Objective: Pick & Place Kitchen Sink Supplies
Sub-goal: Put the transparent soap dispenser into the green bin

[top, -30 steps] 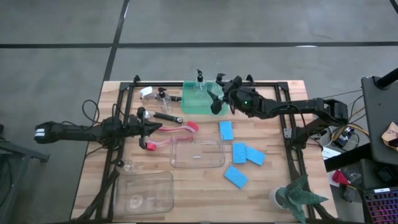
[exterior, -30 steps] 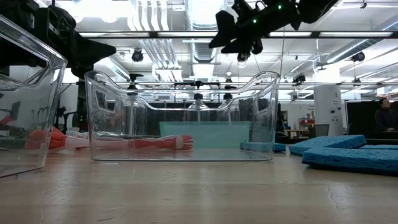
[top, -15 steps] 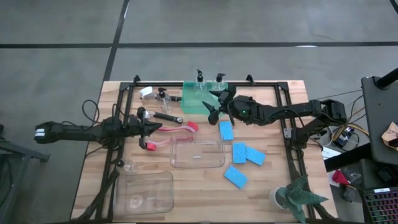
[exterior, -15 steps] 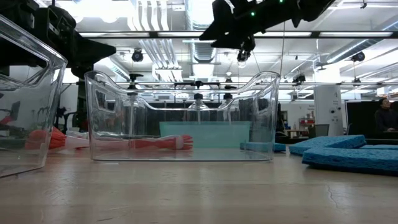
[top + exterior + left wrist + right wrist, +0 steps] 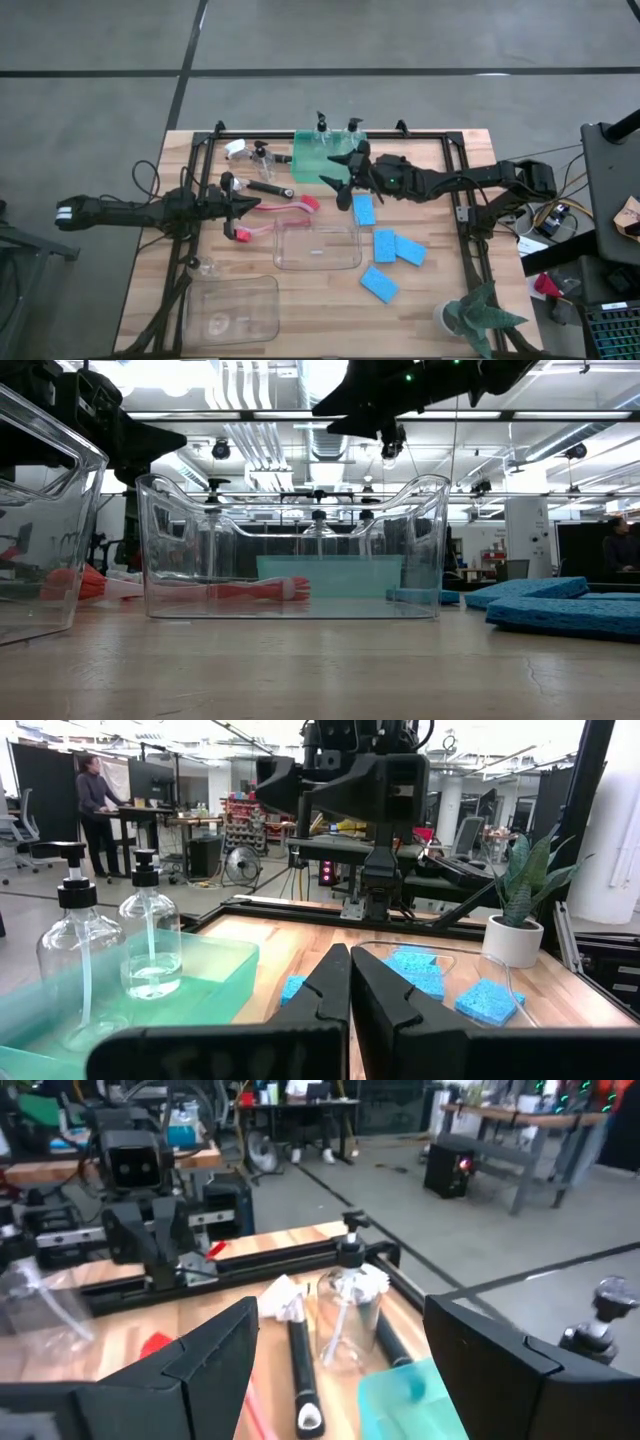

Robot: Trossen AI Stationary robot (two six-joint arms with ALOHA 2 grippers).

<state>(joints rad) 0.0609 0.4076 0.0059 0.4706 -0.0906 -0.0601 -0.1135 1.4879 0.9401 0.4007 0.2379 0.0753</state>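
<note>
A wooden counter [image 5: 420, 300] seen from above, with two dark robot arms reaching in from either side. The right arm stretches across the far half of the counter, and its gripper [image 5: 338, 168] hovers over the near edge of a green tray [image 5: 305, 165], its fingers spread wide and holding nothing. The left arm lies low along the left side. Its gripper [image 5: 243, 206] sits above the brushes with its fingers pressed together, and nothing can be seen between them.

Two clear bins stand on the counter: one [image 5: 318, 248] near the middle and another [image 5: 231, 308] at the near left corner. Two pump bottles [image 5: 322, 132] stand in the far part of the green tray. A third bottle [image 5: 263, 160] stands on the counter just left of the tray, beside a white-headed brush [image 5: 236, 148]. Two red brushes [image 5: 296, 205] lie by the left gripper and the middle bin, with a black brush beyond them. Four blue sponges [image 5: 385, 244] are scattered right of the middle bin. A potted plant [image 5: 470, 315] stands at the near right corner.
</note>
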